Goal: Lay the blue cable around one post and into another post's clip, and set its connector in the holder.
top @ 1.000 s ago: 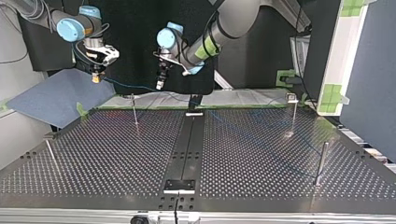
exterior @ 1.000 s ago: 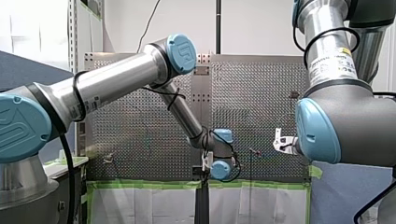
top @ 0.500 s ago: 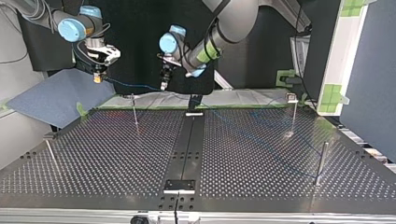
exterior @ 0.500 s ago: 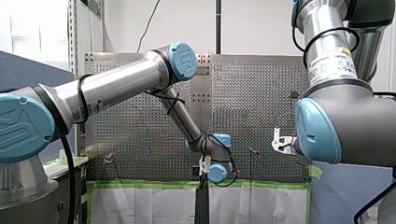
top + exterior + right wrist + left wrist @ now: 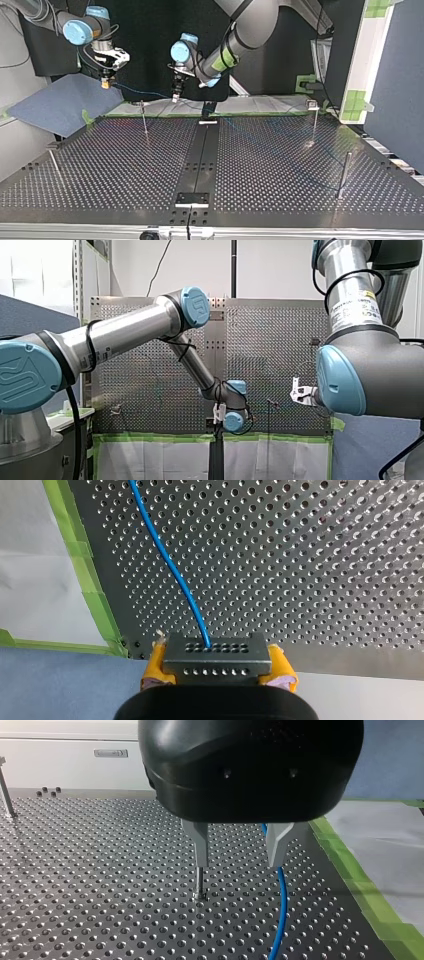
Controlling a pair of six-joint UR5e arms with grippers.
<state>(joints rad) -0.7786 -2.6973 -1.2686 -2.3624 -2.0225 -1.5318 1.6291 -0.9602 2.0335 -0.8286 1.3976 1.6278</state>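
Clearly, the blue cable (image 5: 172,570) leaves the grey connector (image 5: 217,650), which my right tool (image 5: 218,662) clamps between yellow pads (image 5: 155,662) above the desk (image 5: 300,555) edge. My left tool (image 5: 237,864) stands wide, the cable passing just beside one finger (image 5: 276,847), a thin post (image 5: 199,885) below the other. Only the top view shows the cable slung between both tools.

The front view is lit brightly — the white wall (image 5: 280,265) is nearly washed out, and soft highlights are drawn along my left arm (image 5: 125,335). In the top view the backdrop is left dark, while the perforated tabletop (image 5: 280,165) is streaked with pale glare. Under my left claw (image 5: 238,866), glints are caught on the hole rims.
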